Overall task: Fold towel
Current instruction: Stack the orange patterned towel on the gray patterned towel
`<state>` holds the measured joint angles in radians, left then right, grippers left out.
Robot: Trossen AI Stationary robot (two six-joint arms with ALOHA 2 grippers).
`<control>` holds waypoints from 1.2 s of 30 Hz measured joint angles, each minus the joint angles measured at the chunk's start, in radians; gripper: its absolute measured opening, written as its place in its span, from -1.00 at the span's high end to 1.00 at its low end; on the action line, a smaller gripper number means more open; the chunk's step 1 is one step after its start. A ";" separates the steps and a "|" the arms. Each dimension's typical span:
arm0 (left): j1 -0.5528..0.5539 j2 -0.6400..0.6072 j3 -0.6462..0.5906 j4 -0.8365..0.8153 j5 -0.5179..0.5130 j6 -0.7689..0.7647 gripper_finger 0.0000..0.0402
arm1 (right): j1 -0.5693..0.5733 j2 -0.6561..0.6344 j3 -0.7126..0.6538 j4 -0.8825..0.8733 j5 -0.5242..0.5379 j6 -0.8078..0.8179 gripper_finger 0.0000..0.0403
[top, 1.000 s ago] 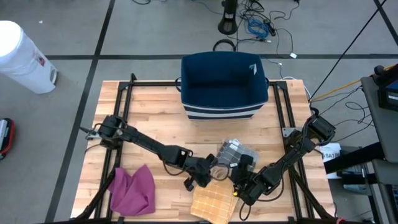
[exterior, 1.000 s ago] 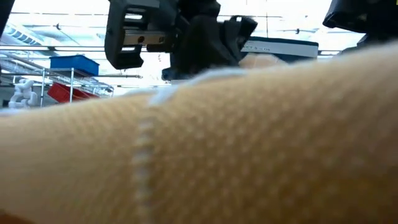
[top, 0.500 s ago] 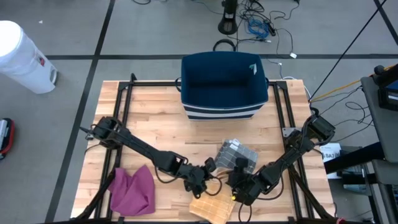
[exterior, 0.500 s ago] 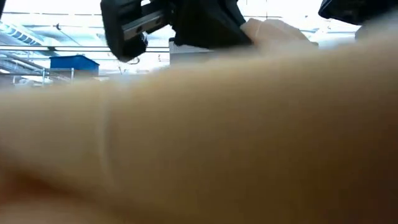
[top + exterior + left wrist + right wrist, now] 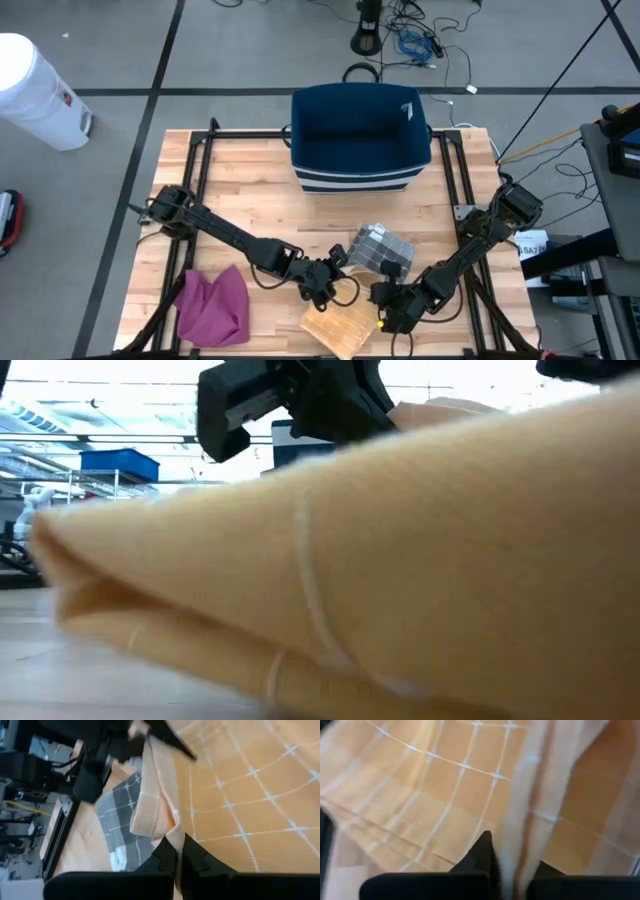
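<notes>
Wooden table (image 5: 240,180) with a black frame around the work area. Navy bin (image 5: 360,135) sits at the far middle edge. Magenta cloth (image 5: 213,305) lies bunched at the near left corner, well apart from both grippers. Grey checked cloth (image 5: 382,250) lies folded near the middle, just beyond the orange towel (image 5: 343,328).

The towel is at the near edge of the table, a little right of centre, partly doubled over: the low view shows one layer lying over another with a folded edge toward the left.

Left gripper (image 5: 322,290) is at the towel's far left corner, fingers pressed together on a pinch of the fabric; the left wrist view shows the towel edge (image 5: 160,815) gathered and running straight into the closed fingertips (image 5: 172,857).

Right gripper (image 5: 388,318) is at the towel's right edge, jaws clamped together on the cloth; the right wrist view has a fold of towel (image 5: 525,820) drawn down between the dark fingers (image 5: 482,851).

Both arms reach in low from the table's side edges, and the grippers are near each other over the towel.
</notes>
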<state>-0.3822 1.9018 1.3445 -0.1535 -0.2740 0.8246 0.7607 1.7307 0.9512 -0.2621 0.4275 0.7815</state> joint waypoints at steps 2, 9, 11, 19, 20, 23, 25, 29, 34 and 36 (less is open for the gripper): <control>0.011 0.000 0.000 0.006 -0.007 -0.001 0.99 | 0.013 -0.023 0.000 -0.012 0.009 0.013 0.94; 0.066 0.000 0.000 0.100 -0.019 -0.010 0.99 | 0.040 -0.133 -0.001 -0.137 0.091 0.018 0.97; 0.085 0.000 0.000 0.126 -0.005 -0.012 0.99 | 0.041 -0.173 -0.001 -0.190 0.090 0.019 0.97; 0.161 0.000 0.000 0.215 0.099 -0.065 0.99 | 0.042 -0.359 -0.001 -0.373 0.093 0.019 0.97; 0.168 0.000 0.000 0.223 0.100 -0.068 0.99 | 0.040 -0.384 -0.001 -0.392 0.098 0.019 0.97; 0.189 0.000 0.000 0.252 0.129 -0.088 0.99 | 0.030 -0.454 -0.001 -0.447 0.112 0.015 0.97; 0.206 0.001 -0.001 0.270 0.150 -0.103 0.99 | 0.020 -0.490 -0.001 -0.485 0.138 0.016 0.97; 0.236 0.002 -0.001 0.282 0.160 -0.118 0.99 | -0.015 -0.521 -0.001 -0.564 0.145 0.056 0.97; 0.271 0.024 -0.001 0.272 0.170 -0.178 0.97 | -0.051 -0.494 -0.001 -0.658 0.103 0.127 0.94; 0.279 0.038 0.000 0.266 0.178 -0.188 0.94 | -0.060 -0.474 -0.001 -0.676 0.073 0.148 0.87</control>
<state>-0.1034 1.9400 1.3444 0.1123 -0.0957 0.6363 0.7003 1.2567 0.9504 -0.9382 0.5001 0.9292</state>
